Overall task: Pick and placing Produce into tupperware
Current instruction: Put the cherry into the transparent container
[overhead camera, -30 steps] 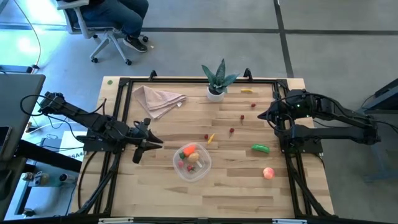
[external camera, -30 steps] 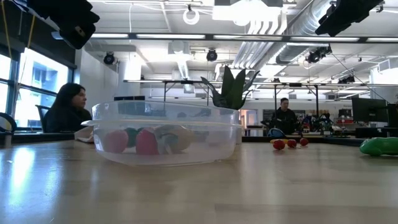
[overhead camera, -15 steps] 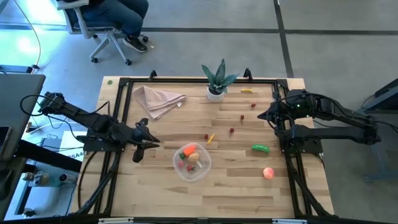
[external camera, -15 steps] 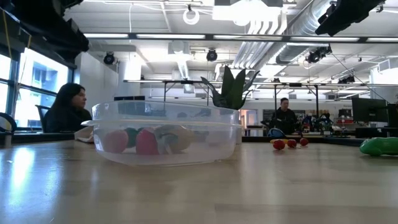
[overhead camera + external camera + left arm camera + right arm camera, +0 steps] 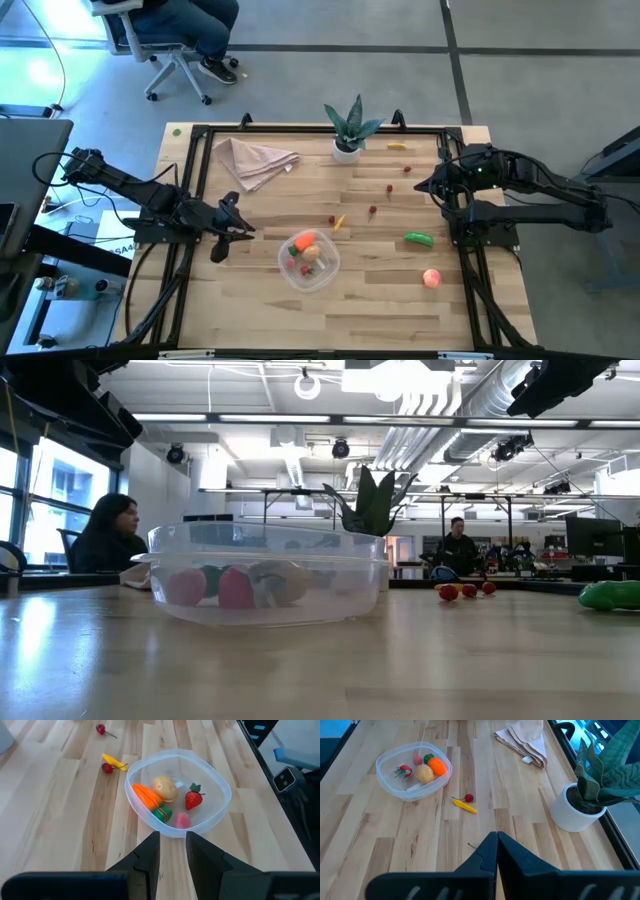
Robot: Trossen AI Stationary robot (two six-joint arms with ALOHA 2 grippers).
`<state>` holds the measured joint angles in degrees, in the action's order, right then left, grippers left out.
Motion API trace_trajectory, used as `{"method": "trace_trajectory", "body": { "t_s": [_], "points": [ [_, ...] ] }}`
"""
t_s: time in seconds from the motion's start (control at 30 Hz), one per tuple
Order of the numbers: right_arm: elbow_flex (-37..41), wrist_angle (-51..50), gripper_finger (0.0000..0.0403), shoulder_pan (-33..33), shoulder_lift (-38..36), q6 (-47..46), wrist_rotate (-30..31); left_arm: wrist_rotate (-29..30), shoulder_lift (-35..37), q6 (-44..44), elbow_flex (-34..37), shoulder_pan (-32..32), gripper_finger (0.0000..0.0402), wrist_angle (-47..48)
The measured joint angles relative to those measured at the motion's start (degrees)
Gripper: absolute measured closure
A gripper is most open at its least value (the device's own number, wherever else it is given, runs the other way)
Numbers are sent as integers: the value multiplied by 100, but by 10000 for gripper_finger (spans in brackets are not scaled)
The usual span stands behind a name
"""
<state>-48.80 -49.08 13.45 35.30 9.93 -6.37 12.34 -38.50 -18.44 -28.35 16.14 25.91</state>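
Tub (image 5: 313, 259) sits mid-desk (image 5: 380, 300), holding a carrot (image 5: 147, 797), potato (image 5: 164, 788), strawberry (image 5: 193, 800) and a pink piece.

Left gripper (image 5: 236, 229) hovers just left of the tub, fingers (image 5: 150, 852) slightly parted, empty.

Right gripper (image 5: 420, 186) waits at the right edge, fingers (image 5: 496, 851) pressed together, empty.

Cucumber (image 5: 418, 238) and peach (image 5: 431, 278) lie loose, right of the tub.
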Motion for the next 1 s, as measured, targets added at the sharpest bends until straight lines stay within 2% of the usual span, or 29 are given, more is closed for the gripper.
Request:
{"method": "trace_trajectory", "body": {
  "t_s": [0.27, 0.43, 0.7, 0.87, 1.0],
  "points": [
    [0, 0, 402, 0, -2, -61, -2, 7, 0, 9, -1, 0, 318, 0],
    [0, 67, 402, 0, -2, -870, -2, 9, 0, 14, -1, 0, 318, 0],
    [0, 1055, 400, 0, 114, -1548, -190, 11, 0, 16, -1, 0, 318, 0],
    [-1, 1955, 369, 2, 652, -1373, -136, 11, 0, 16, -1, 0, 318, 0],
    [0, 2260, 325, 7, 1263, -1633, 529, 13, 0, 16, -3, 0, 318, 0]
  ]
}}
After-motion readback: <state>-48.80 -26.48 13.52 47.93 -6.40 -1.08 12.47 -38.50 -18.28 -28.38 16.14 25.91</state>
